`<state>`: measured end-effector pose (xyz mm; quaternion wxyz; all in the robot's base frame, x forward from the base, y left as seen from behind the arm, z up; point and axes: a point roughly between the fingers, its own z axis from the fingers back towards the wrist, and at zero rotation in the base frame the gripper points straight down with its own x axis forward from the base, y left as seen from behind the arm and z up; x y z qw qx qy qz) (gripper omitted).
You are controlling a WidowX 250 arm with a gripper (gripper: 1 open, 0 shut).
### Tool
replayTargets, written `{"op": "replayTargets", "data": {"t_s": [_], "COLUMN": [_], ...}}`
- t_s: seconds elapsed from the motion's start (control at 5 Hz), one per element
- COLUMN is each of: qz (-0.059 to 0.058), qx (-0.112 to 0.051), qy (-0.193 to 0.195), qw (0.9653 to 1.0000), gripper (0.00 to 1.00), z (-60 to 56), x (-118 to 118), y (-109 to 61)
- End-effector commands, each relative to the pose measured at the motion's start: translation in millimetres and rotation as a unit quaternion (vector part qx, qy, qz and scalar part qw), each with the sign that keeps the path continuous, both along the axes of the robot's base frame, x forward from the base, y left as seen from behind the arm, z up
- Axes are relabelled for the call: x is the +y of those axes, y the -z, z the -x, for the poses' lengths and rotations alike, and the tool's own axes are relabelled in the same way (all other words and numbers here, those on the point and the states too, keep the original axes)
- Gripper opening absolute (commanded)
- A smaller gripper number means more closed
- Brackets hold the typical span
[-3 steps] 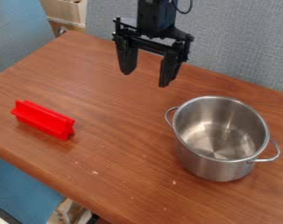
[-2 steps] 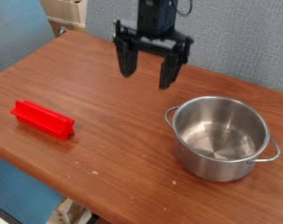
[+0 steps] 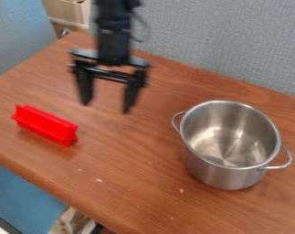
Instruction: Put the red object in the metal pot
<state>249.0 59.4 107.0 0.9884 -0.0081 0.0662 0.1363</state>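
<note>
Bare wooden table [image 3: 137, 146] between red object [image 3: 45, 125] and metal pot [image 3: 233, 143].

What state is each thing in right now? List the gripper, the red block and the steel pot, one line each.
Black two-fingered gripper: open, holding nothing, pointing down over the table, between block and pot.
Bright red elongated plastic block: lying flat on the wooden table, not gripped, outside the pot.
Shiny round stainless-steel pot: upright, no lid, empty.
</note>
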Motion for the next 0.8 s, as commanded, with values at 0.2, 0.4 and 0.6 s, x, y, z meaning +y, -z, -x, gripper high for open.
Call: {"op": "replayTargets", "data": {"t_s": [0.2,0.4,0.6], "qz": [-0.015,-0.018,-0.021], "qx": [-0.047,-0.052,-0.052], "qy": [-0.213,-0.310,-0.391], "qw": [0.9758,0.9492,0.9188], "gripper": [1.00,1.00,1.00], "z": [24.8,30.2,30.6], "x": [63,78,79], "y": [-9.0,-3.8,3.1]}}
